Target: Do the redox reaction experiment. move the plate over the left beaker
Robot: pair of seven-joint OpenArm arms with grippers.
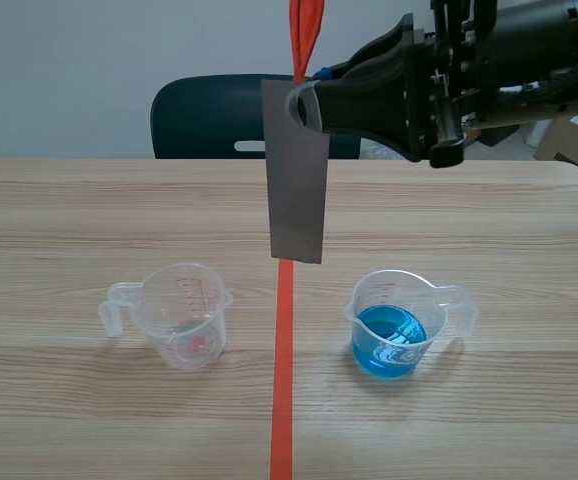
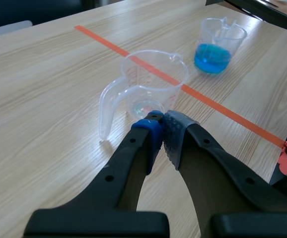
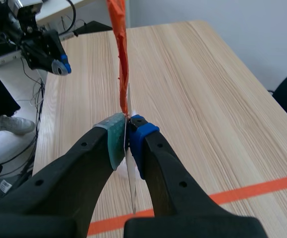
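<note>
One plate (image 1: 297, 175) hangs clamped in right pincer (image 3: 127, 128) above tape (image 1: 283, 380); left pincer (image 2: 161, 121) closed, empty.

The worktop (image 1: 89, 220) is of light wood, with an orange-red tape line (image 1: 282, 400) across its middle. Behind its far edge a dark blue chair (image 1: 199, 115) stands before a plain pale wall (image 1: 99, 50). Beside the worktop, cables (image 3: 19, 154) lie on a pale floor (image 3: 22, 106).

We find the plate (image 1: 297, 170) hanging from the right gripper (image 1: 304, 105) above the tape line (image 1: 283, 380), the left beaker (image 1: 184, 315) to its left, the right beaker (image 1: 399, 325) to its right, and a chair (image 1: 204, 115) behind the table (image 1: 69, 220).
</note>
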